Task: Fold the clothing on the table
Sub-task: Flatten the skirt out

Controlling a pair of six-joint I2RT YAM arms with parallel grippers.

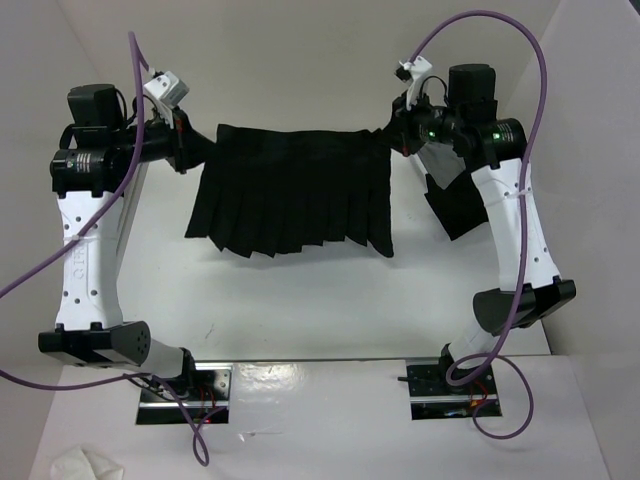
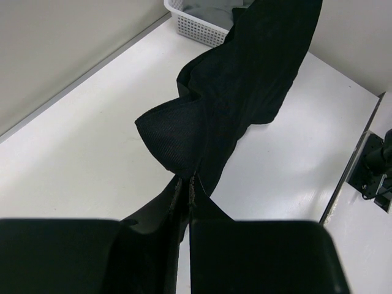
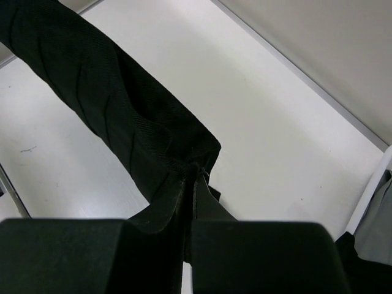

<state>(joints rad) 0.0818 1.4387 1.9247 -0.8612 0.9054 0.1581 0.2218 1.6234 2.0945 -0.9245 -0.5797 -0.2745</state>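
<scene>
You hold the skirt (image 1: pixel 290 190) stretched over the table (image 1: pixel 300 310), with the left gripper (image 2: pixel 185 182) and the right gripper (image 3: pixel 191 171) each pinching one top corner.

One black pleated skirt (image 1: pixel 290 195) spans the upper middle of the top view, with one table (image 1: pixel 300 300) under it and one plain black garment (image 1: pixel 455 215) at right. Two arms stand there, the left arm (image 1: pixel 85 250) and the right arm (image 1: pixel 520 230), with two grippers (one per arm), the left gripper (image 2: pixel 187 184) and the right gripper (image 3: pixel 191 171), and two purple cables, a left cable (image 1: pixel 134 70) and a right cable (image 1: pixel 535 60). The left wrist view adds one white mesh basket (image 2: pixel 196 24) at its top edge holding one grey cloth (image 2: pixel 208 7), and the lower left corner of the top view has one crumpled white scrap (image 1: pixel 85 465).
</scene>
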